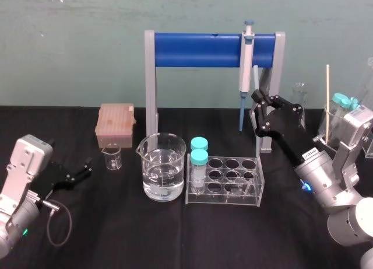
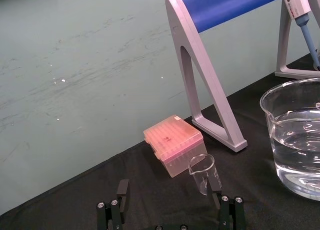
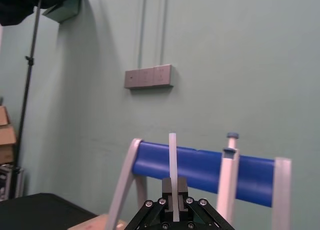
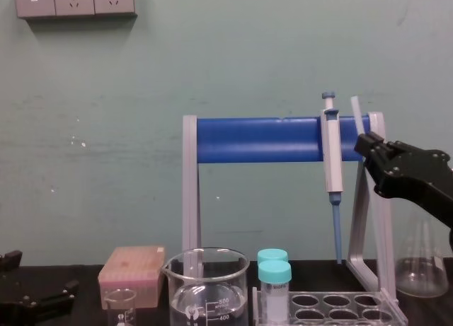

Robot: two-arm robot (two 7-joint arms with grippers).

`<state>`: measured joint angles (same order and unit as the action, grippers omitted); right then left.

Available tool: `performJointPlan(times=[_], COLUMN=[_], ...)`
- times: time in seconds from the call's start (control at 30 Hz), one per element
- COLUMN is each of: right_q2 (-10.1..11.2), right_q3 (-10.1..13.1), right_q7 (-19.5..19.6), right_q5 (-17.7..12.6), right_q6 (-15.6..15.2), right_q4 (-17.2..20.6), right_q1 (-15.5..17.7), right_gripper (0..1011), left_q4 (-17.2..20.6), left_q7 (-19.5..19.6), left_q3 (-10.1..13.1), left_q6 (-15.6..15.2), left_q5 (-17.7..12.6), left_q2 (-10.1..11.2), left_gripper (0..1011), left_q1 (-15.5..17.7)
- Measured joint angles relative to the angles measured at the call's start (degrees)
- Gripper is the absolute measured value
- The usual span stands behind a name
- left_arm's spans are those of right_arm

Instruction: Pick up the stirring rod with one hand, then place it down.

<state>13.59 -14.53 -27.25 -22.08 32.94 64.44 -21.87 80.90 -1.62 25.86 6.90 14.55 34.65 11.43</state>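
Note:
The stirring rod (image 3: 173,157) is a thin whitish rod pinched between the two black fingers of my right gripper (image 3: 174,186), which is shut on it. The rod (image 4: 356,111) points upward, held in the air in front of the stand's blue bar (image 4: 262,139), just right of the hanging pipette (image 4: 330,153). In the head view the right gripper (image 1: 257,98) is raised at the stand's right post with the rod (image 1: 255,77) sticking up from it. My left gripper (image 1: 83,168) rests open on the black table at the left, its fingers (image 2: 122,190) apart, with nothing between them.
A water-filled beaker (image 1: 162,168) and a clear tube rack (image 1: 252,190) with two teal-capped tubes stand centre front. A pink tip box (image 1: 115,123) and a small beaker (image 1: 112,157) sit near the left gripper. At the right, glassware holds a thin pale stick (image 1: 327,100).

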Motion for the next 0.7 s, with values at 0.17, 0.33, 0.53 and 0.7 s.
performJointPlan(times=[0.17,0.33,0.53,0.7], right_q2=[-0.19,-0.2,-0.08,0.05], right_q3=[-0.23,-0.22,-0.05,-0.19], right_q7=[-2.36,-3.43,-4.35,-5.25], right_q5=[-0.57,-0.45,0.05,0.07], right_q6=[-1.48,-2.64,-3.92,-4.84], right_q4=[-0.13,0.27,0.84,0.83], right_q1=[-0.16,0.13,0.57,0.61], right_gripper=[57,57,57,57], left_q4=[0.0,0.0,0.0,0.0], left_q7=[0.0,0.0,0.0,0.0], left_q3=[0.0,0.0,0.0,0.0], left_q6=[0.0,0.0,0.0,0.0], left_q5=[0.0,0.0,0.0,0.0], left_q2=[0.0,0.0,0.0,0.0], left_gripper=[1000,1000,1000,1000], left_q1=[0.0,0.0,0.0,0.0])
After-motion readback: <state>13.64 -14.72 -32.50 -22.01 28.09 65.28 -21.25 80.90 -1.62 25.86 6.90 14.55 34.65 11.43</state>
